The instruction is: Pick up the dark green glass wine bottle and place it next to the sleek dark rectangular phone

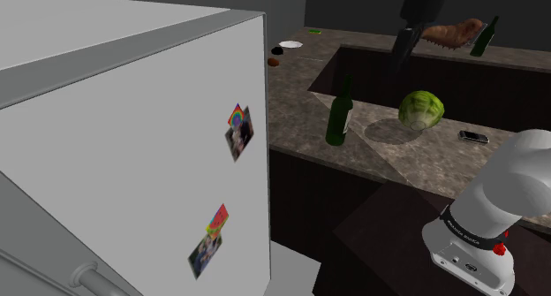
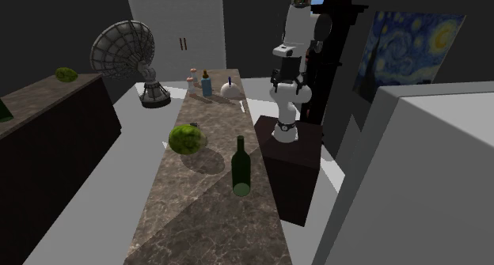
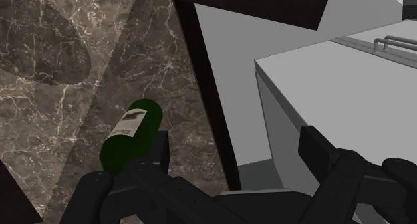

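The gripper (image 3: 234, 146) hangs with fingers (image 3: 319, 150) spread and empty; the dark green wine bottle (image 3: 130, 137) stands upright near the edge of the counter (image 1: 397, 162), well apart from the phone (image 1: 473, 137) — outside the gap, beyond the counter-side finger, not between the two. That finger hides the bottle's neck end; the phone reads only as a small dark sliver.
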